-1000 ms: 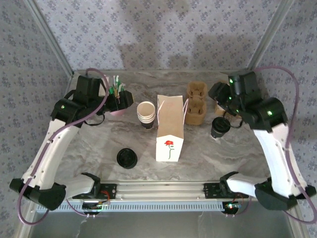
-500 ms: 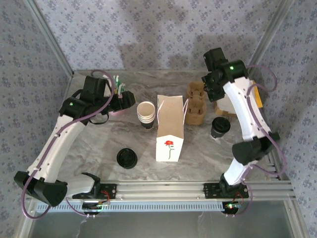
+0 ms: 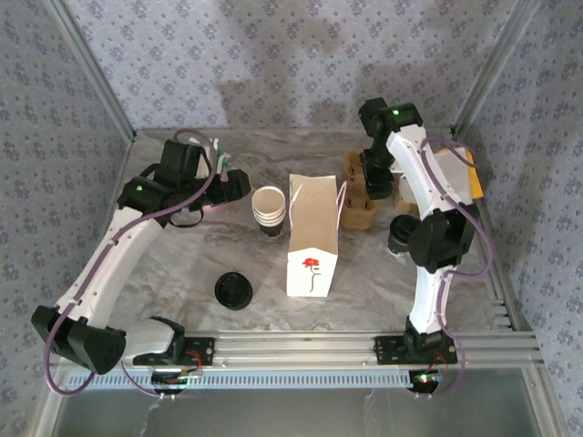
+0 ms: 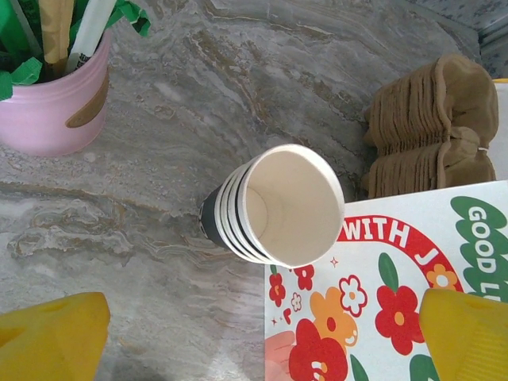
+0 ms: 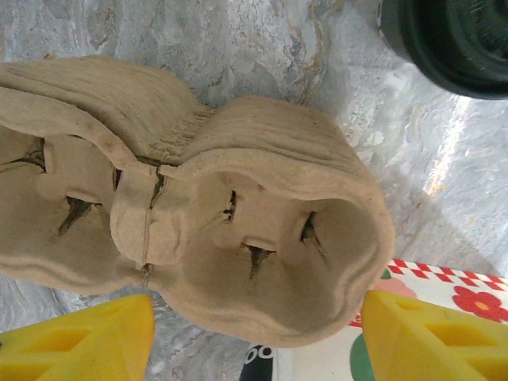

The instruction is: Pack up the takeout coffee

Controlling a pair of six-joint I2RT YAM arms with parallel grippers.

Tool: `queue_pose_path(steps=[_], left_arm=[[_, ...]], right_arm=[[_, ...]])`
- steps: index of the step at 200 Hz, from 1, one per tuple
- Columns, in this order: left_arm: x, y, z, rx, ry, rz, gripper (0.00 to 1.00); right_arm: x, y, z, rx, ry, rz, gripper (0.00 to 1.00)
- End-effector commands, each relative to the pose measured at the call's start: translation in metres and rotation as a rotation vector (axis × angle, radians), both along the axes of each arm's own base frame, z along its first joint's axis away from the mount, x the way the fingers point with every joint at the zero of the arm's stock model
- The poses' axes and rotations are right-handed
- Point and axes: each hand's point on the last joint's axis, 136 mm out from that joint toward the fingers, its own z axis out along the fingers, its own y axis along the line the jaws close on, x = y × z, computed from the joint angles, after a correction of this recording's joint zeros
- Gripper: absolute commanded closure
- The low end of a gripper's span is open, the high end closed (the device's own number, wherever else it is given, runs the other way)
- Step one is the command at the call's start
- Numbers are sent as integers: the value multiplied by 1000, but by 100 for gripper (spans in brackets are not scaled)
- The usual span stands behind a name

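The takeout coffee [image 3: 397, 238] is mostly a round black lid from up top. The cup under it is too small to make out. It's standing on the marble table [image 3: 182, 264], right of the paper bag [image 3: 312, 259] and just near-right of the stack of pulp cup carriers [image 3: 357, 208].

It hasn't budged in the last second. The right arm sure has: it was out by the right edge, swung in, and now its elbow covers the coffee's right edge, with the right gripper [image 3: 376, 177] hanging over the carriers. The left gripper [image 3: 235, 187] crept a little toward the stack of lidless cups [image 3: 268, 209].

The wrist cams fill in more:
- **Right wrist:** catches the coffee's ridged lid in its top right corner. Its yellow fingers [image 5: 79, 333] are spread wide over the carriers, gripping nothing.
- **Left wrist:** looks straight down into the lidless cups, with the pink cup of straws [image 4: 51, 103] off to the side and the bag's flower print below. Its fingers [image 4: 48, 337] are also wide apart and empty.

A loose black lid [image 3: 233, 290] sits left of the bag.
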Motion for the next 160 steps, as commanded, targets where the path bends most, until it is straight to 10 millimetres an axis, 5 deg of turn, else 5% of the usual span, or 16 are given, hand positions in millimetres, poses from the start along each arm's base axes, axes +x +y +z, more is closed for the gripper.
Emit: queue_pose_path(steps=[1, 51, 160], left_arm=[[10, 2, 2, 7, -34, 7, 0], [13, 0, -3, 13, -26, -1, 0], [20, -3, -10, 27, -15, -14, 0]], right_arm=[[3, 7, -19, 35, 42, -78, 28], [27, 20, -39, 85, 7, -159, 27], [59, 11, -59, 98, -24, -223, 28]])
